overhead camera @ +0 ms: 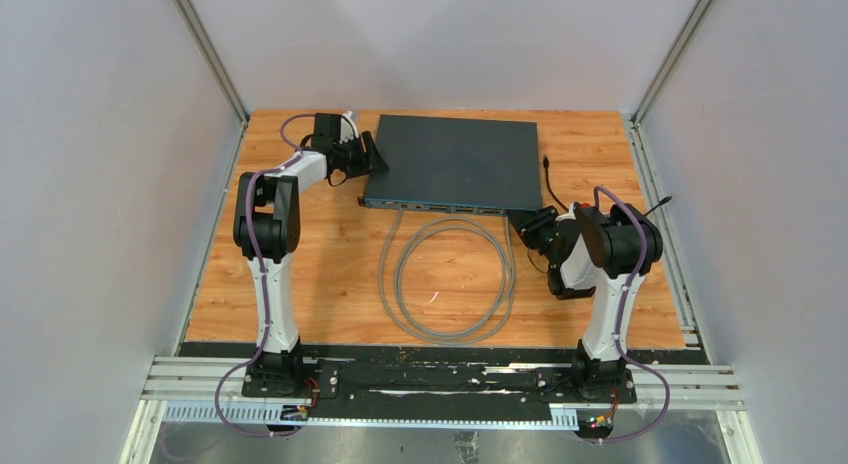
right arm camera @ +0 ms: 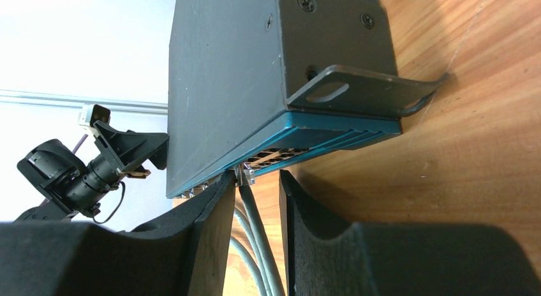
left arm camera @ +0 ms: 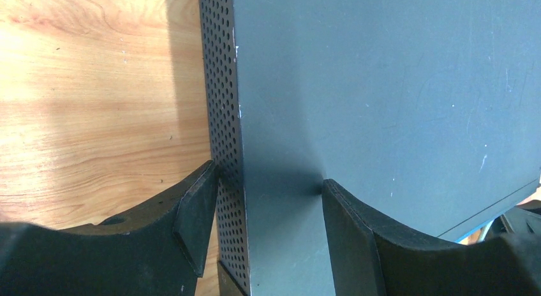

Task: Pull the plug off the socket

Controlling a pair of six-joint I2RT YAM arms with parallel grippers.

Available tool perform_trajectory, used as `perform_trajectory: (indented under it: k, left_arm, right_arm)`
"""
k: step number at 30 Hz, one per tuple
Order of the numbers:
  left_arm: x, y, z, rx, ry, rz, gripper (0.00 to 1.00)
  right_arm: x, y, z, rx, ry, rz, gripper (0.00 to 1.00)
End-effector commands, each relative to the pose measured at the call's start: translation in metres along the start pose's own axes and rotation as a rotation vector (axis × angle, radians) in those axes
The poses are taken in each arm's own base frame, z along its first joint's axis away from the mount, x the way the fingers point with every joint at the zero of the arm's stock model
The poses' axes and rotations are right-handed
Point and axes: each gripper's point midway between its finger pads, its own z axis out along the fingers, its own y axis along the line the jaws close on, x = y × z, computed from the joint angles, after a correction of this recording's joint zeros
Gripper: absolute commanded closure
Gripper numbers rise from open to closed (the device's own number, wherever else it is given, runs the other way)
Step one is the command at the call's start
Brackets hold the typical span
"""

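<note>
A dark grey network switch point(overhead camera: 455, 159) lies at the back middle of the wooden table. A grey cable point(overhead camera: 450, 284) loops in front of it, both ends in its teal front ports. My right gripper point(overhead camera: 522, 224) is at the front right corner, partly open. In the right wrist view its fingers point(right arm camera: 210, 226) stand on either side of the cable point(right arm camera: 255, 232), just below the clear plug point(right arm camera: 245, 175), which sits in its socket. My left gripper point(overhead camera: 372, 160) is open and straddles the switch's left edge point(left arm camera: 239, 149), one finger point(left arm camera: 198, 207) touching the perforated side, the other over the top.
A thin black cable point(overhead camera: 550, 184) lies by the switch's right side. A metal rack ear point(right arm camera: 357, 92) sticks out from the switch's corner. Grey walls enclose the table on three sides. The left arm also shows in the right wrist view point(right arm camera: 96, 162).
</note>
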Motion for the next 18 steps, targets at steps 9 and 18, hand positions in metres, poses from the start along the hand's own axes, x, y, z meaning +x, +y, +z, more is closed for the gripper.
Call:
perform_trajectory:
  k: [9,18]
  left_arm:
    - [0.0436,0.0276,0.0081,-0.077,0.126,-0.037,0.41]
    - [0.0443,0.0289,0.0085,-0.083,0.129,-0.037,0.41]
  right_arm:
    - [0.0035,-0.0198,0.0121,0.092,-0.022,0.036,0.75]
    - [0.0041,-0.0146,0.0076,0.104,-0.018,0.074,1.00]
